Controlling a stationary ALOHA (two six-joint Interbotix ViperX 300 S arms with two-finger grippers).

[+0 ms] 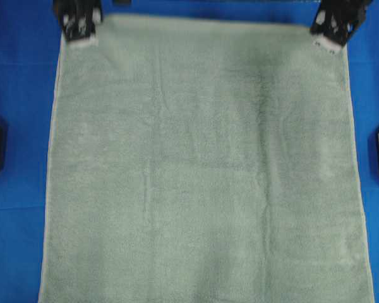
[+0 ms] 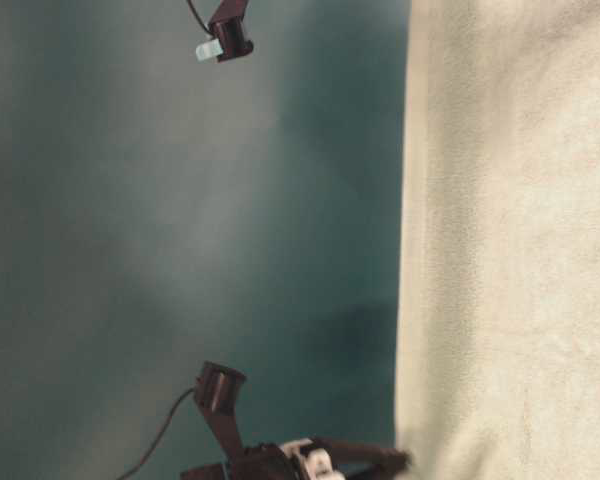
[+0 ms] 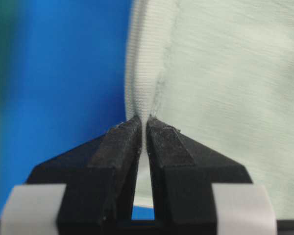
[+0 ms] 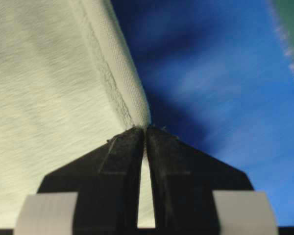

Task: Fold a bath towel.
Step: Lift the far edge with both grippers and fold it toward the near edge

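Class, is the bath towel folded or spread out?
Spread out: the bath towel is open in one layer over the blue table, its far corners held up in the two grippers, no fold showing.

Bath towel (image 1: 202, 170): big pale sage-green terry rectangle, spread open and mostly smooth with faint creases, filling most of the overhead frame and running off the bottom edge. Narrow flat hem runs down its left and right sides; both top corners sit at the upper left and upper right of the frame. In each wrist view the hemmed edge rises up-frame, slightly curled.
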